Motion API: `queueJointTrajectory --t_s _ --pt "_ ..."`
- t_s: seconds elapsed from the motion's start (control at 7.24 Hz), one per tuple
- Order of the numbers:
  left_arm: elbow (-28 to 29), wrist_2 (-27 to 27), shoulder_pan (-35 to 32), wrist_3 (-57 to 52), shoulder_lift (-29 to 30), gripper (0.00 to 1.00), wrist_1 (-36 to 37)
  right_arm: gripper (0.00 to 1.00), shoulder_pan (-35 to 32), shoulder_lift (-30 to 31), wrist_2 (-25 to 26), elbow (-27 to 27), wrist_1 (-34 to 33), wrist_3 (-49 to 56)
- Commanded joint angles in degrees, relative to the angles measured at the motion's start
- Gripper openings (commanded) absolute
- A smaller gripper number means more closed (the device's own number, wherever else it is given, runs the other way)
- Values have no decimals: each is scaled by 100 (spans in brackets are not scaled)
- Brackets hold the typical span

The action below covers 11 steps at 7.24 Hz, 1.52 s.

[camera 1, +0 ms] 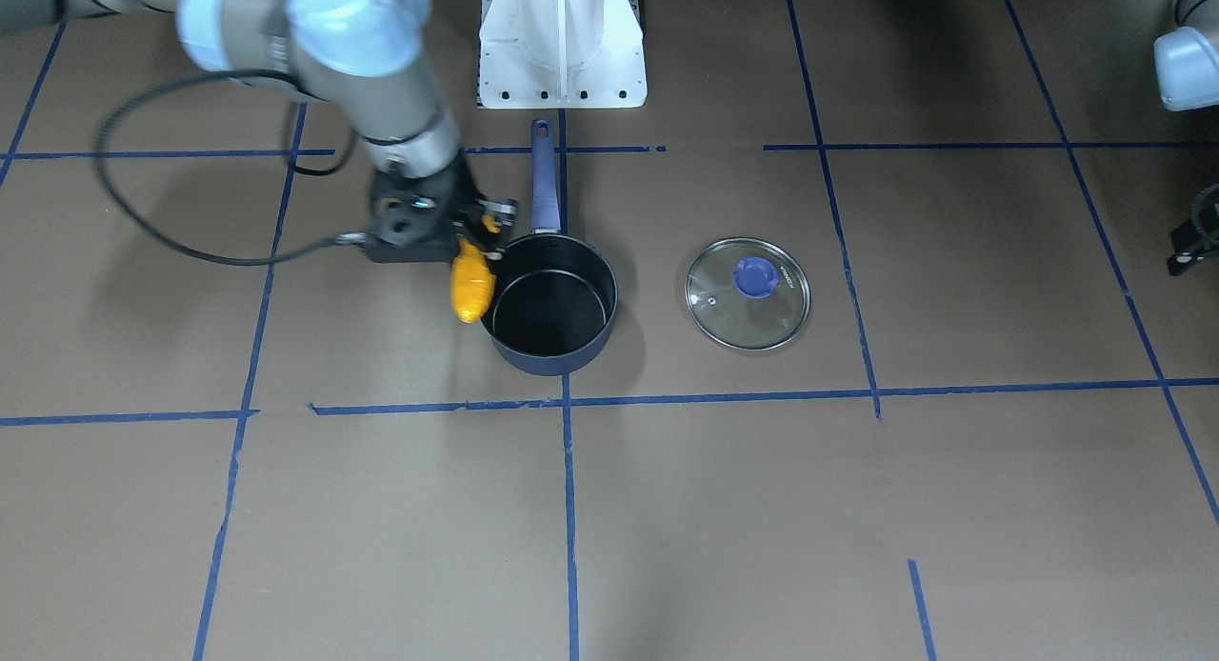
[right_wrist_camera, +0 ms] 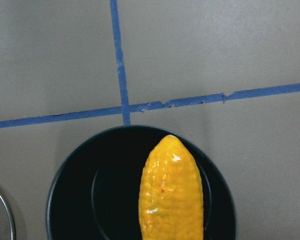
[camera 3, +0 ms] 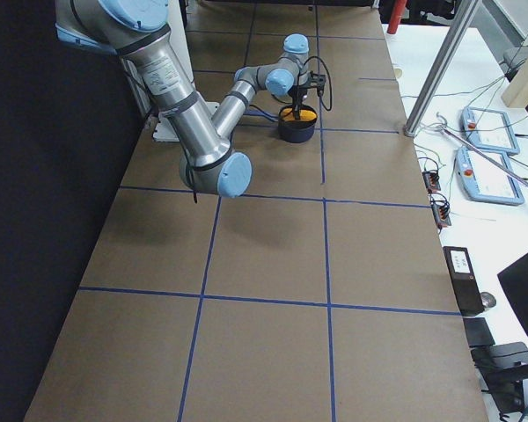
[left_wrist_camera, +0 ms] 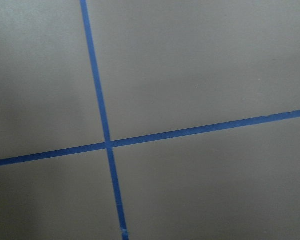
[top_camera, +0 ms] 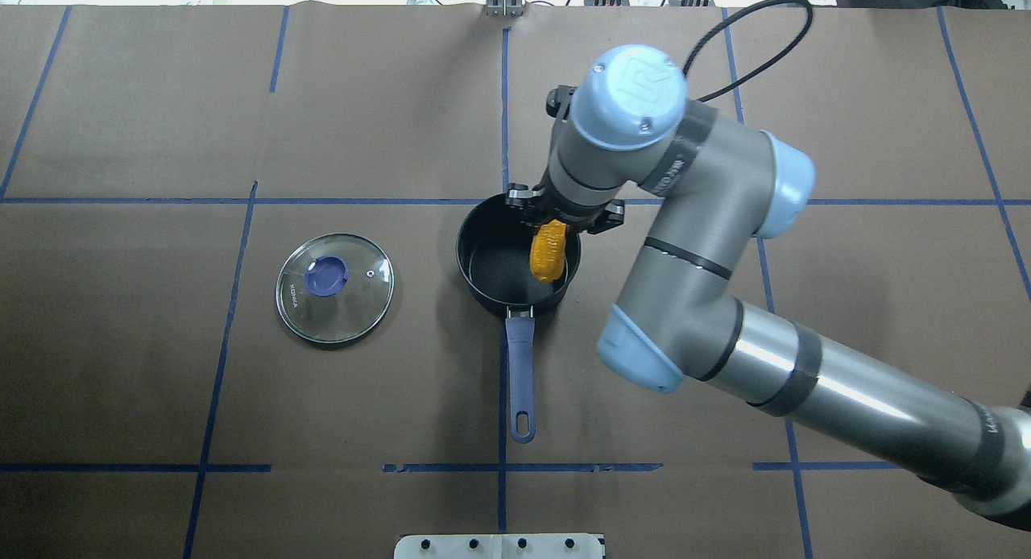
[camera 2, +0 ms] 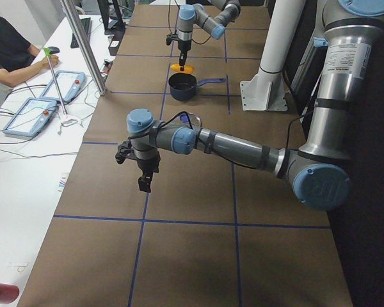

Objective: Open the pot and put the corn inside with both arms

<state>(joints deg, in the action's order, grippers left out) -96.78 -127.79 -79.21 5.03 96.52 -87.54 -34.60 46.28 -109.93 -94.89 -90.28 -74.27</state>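
Observation:
The dark navy pot (top_camera: 495, 265) stands open near the table's middle, its purple-blue handle (top_camera: 520, 374) pointing toward the robot's base. My right gripper (top_camera: 556, 219) is shut on the upper end of the yellow-orange corn (top_camera: 547, 251) and holds it over the pot's right side, just above the rim. In the front view the corn (camera 1: 471, 285) hangs at the pot's (camera 1: 550, 309) edge. The right wrist view shows the corn (right_wrist_camera: 171, 195) above the black interior (right_wrist_camera: 85, 200). My left gripper (camera 2: 144, 182) hangs over bare table far from the pot; I cannot tell whether it is open.
The round glass lid (top_camera: 334, 289) with its purple knob lies flat on the table to the pot's left, apart from it. The white base pedestal (camera 1: 562, 42) stands behind the pot's handle. Blue tape lines cross the brown table. An operator (camera 2: 9, 51) sits at a side desk.

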Motion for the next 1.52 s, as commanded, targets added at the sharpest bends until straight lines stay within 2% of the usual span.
queueJointTrajectory --t_s 0.0,0.14,0.28,0.55,1.11,1.24,1.38 --pt "27 0 -24 -46 -20 100 0 8 181 -154 85 164 -7 -105" --pt "19 0 -24 -46 -28 100 0 10 191 -163 85 164 -7 -114" --pt "19 0 -24 -46 -37 100 0 27 191 -268 77 147 -7 -131" --pt "19 0 -42 -46 -28 100 -9 99 182 -260 77 155 2 -228" --pt "10 0 -103 -55 -28 100 0 99 95 -242 68 147 -7 -219" --pt "19 0 -199 -81 -37 100 43 99 -54 -190 7 51 -50 -167" --pt "71 0 -252 -81 -63 100 61 100 -238 150 -115 -228 -68 -114"
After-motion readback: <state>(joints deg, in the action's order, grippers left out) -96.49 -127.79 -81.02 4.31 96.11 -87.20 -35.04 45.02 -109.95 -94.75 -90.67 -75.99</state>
